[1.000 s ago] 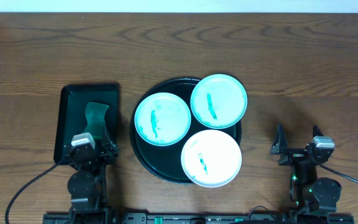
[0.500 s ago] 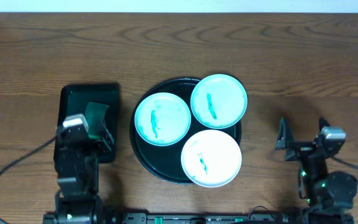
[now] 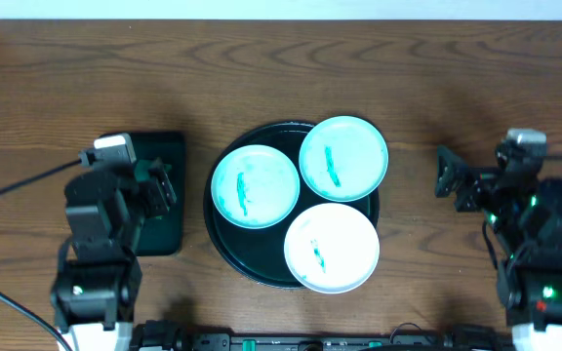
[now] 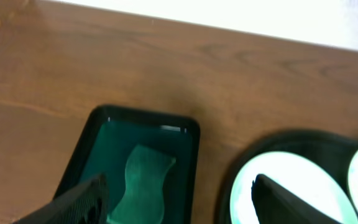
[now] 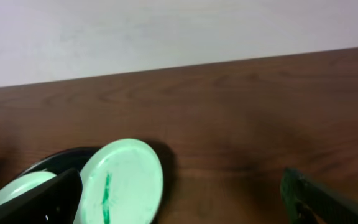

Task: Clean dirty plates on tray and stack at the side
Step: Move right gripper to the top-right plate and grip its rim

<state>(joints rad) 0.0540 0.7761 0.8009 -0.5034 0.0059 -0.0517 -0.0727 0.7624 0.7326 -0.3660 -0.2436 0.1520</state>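
Three plates lie on the round black tray [image 3: 224,255] at the table's middle: a left plate [image 3: 255,185], a far right plate [image 3: 343,158] and a near plate [image 3: 331,247], each with a teal smear. My left gripper [image 3: 149,190] is open and empty above the green rectangular tray, left of the plates. In the left wrist view its jaws [image 4: 176,205] frame the green tray's right edge and the left plate [image 4: 291,186]. My right gripper [image 3: 466,183] is open and empty over bare wood right of the black tray. The right wrist view [image 5: 179,208] shows the far right plate [image 5: 126,180].
A dark green rectangular tray [image 3: 169,239] stands left of the black tray and holds a teal sponge-like cloth [image 4: 143,180], which my left arm hides in the overhead view. A pale wall [image 5: 166,31] runs along the table's far edge.
Both arms have lifted and moved from the table's front edge toward the far side. The left arm now covers the green tray's cloth. The plates have not moved.
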